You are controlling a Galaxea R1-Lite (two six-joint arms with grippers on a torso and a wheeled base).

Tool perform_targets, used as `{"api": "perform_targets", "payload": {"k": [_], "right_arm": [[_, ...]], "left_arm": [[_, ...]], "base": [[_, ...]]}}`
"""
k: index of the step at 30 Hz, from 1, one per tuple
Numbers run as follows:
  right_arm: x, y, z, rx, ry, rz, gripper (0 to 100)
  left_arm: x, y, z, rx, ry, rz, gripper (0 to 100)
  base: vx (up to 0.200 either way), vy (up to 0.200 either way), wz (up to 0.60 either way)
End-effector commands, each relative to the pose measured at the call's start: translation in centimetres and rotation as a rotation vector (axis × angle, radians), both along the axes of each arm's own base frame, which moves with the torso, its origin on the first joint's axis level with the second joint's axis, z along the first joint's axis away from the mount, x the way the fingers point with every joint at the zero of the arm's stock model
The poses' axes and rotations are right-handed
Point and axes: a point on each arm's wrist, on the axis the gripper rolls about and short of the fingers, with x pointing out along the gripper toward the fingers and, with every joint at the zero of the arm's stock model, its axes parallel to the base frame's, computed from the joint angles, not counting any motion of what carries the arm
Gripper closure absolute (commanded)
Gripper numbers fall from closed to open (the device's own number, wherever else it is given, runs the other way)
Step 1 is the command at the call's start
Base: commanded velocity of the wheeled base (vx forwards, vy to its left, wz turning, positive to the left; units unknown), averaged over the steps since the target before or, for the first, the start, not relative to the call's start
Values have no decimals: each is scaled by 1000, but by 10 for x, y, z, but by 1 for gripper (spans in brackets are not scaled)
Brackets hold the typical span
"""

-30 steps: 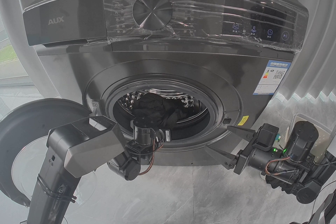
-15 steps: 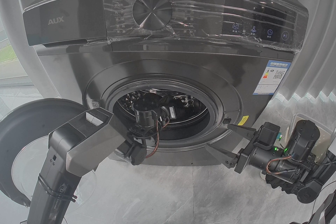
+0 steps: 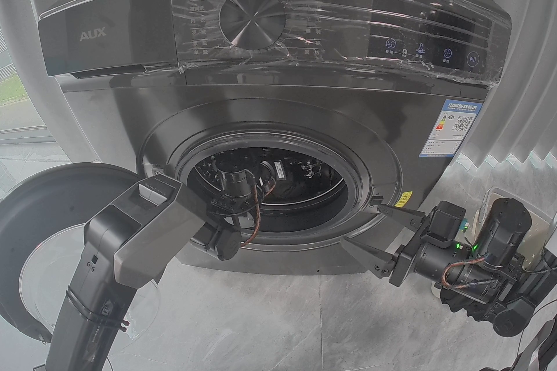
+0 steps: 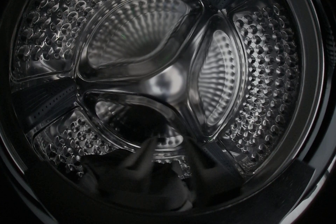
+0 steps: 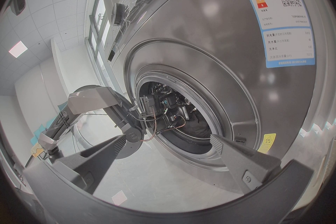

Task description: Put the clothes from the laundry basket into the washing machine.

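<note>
- The jaws of the left gripper (image 4: 169, 146) are standing a little apart, open, deep inside the drum (image 4: 266, 60). The light is poor there, and its two dark fingers (image 4: 145, 156) are showing only dimly.
- A dark garment (image 4: 133, 181) is lying on the drum floor just under these fingers. I cannot tell if the fingers are touching it.
- In the head view, the left arm (image 3: 145, 227) is coming up from the lower left of the frame, and its wrist (image 3: 235, 181) is passing through the round door opening (image 3: 360, 169) at the centre.
- The jaws of the right gripper (image 3: 361, 227) are standing wide open and are holding nothing. This gripper is hanging at the lower right of the frame, in front of the machine's lower front panel and just outside the opening.
- The washing machine (image 3: 290, 99) is taking up most of the head view, and its round door (image 3: 35, 215) is hanging open at the lower left.
- A blue energy label (image 3: 451, 127) is sitting on the machine's front at the right of the frame.
- A grey tiled floor (image 3: 290, 320) is lying below the machine, and a pale curtain (image 3: 534, 71) is hanging behind it at the right edge.
</note>
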Motion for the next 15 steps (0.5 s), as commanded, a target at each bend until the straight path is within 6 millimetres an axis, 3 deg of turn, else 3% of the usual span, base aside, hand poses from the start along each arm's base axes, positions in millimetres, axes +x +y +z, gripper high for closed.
{"api": "perform_targets", "payload": {"k": [1,7,15], "right_arm": [[-1,0,2,4,-5,2,0],[-1,0,2,6,-7,2,0],[-1,0,2,6,-7,2,0]], "left_arm": [[3,-1,0,-9,-8,3,0],[1,-4,-3,-10,-3,14,0],[-5,-10,22,-66,11,24,0]], "base": [[0,0,0],[0,0,0],[0,0,0]]}}
